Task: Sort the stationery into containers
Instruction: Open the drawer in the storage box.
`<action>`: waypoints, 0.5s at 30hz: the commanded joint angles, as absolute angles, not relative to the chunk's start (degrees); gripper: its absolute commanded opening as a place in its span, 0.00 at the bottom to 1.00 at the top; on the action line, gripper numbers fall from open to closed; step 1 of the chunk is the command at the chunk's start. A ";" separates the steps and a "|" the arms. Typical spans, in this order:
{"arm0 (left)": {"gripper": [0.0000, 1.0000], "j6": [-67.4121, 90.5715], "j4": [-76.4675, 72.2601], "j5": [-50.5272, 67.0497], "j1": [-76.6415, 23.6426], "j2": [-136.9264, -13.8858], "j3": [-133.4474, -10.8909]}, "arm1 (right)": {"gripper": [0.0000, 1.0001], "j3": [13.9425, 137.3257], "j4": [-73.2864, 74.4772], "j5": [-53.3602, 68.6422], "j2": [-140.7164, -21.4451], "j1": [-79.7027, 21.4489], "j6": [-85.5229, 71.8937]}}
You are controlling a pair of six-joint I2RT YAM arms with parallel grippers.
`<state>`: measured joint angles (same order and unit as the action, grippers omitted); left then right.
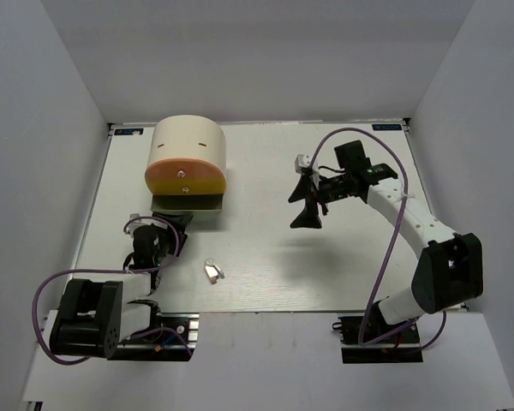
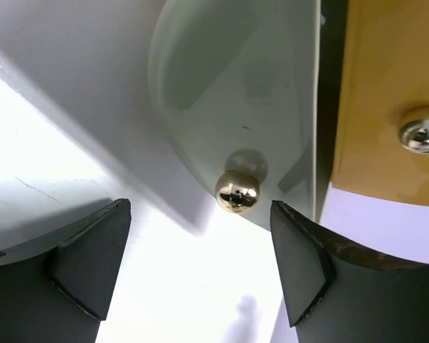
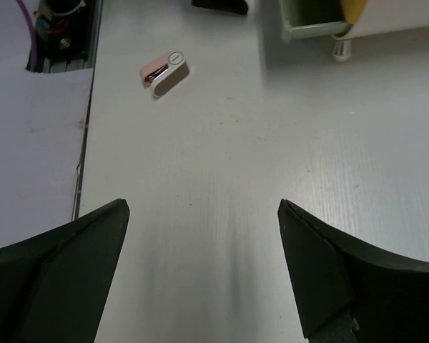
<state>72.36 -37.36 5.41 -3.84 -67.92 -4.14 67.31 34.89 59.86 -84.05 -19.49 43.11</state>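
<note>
Overhead, the left gripper (image 1: 165, 224) is a dark tangle at the pulled-out bottom drawer (image 1: 188, 204) of the cream cabinet (image 1: 187, 141), and how far it is open is hard to read. Its wrist camera shows the fingers (image 2: 86, 264) spread and empty, with the pale drawer's brass knob (image 2: 237, 191) just ahead of the gap, untouched. The right gripper (image 1: 308, 207) hangs spread and empty above the table (image 1: 343, 265), while the pinkish clip (image 1: 213, 271) lies on it in front of the cabinet, nearer the left gripper.

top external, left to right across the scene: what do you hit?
left arm's black base → cream cylindrical cabinet with an orange drawer front → right gripper → right arm's black joint housing. Left out: left gripper and small pinkish clip, both inside the cabinet's span.
</note>
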 commanded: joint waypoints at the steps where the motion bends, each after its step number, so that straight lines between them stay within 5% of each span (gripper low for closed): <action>1: 0.91 68.83 -33.41 6.77 -3.52 -65.84 -7.64 | 0.90 71.10 44.36 58.37 -84.90 -22.76 51.58; 6: 0.93 62.94 -18.58 6.77 -3.52 -58.20 -11.41 | 0.89 69.35 44.21 52.83 -84.73 -30.84 55.19; 9: 0.93 59.16 -4.73 4.58 -4.13 -50.92 -14.57 | 0.69 67.94 42.10 48.17 -85.34 -35.67 54.58; 13: 0.93 56.69 12.97 0.02 -4.66 -43.17 -18.10 | 0.21 65.57 35.18 45.45 -86.31 -41.30 52.48; 15: 0.93 55.99 21.13 -1.31 -4.66 -40.01 -18.89 | 0.23 65.22 30.78 42.90 -87.97 -45.68 49.23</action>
